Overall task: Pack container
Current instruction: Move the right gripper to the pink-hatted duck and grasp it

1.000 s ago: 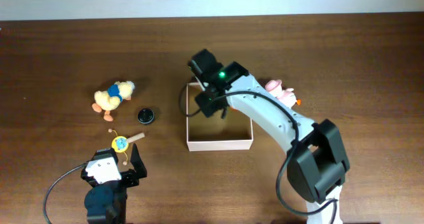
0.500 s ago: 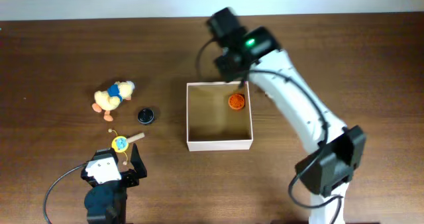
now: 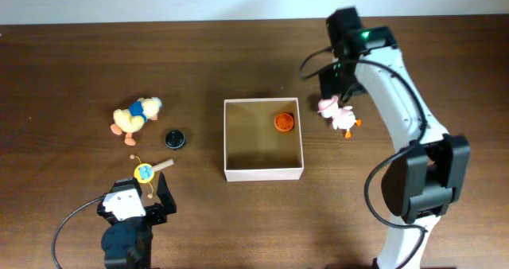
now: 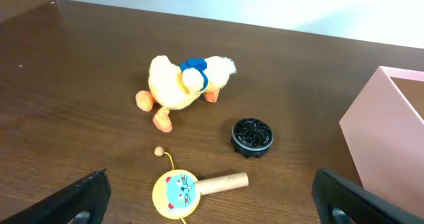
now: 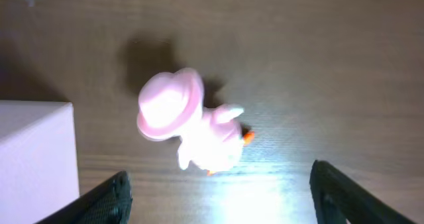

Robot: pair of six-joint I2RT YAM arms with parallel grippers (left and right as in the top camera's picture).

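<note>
Line-up over pink toy [image 5: 192,128], just right of container [image 3: 263,173]
Hovering directly above with right gripper [image 5: 222,204] spread and empty, fingers straddling toy without touching; lying aslant between them, hat toward container, body away; sitting mid-table, container holding orange piece [image 3: 284,122]; idling well apart at near-left with left gripper [image 3: 149,196] wide and empty; likely falling to right arm.
</note>
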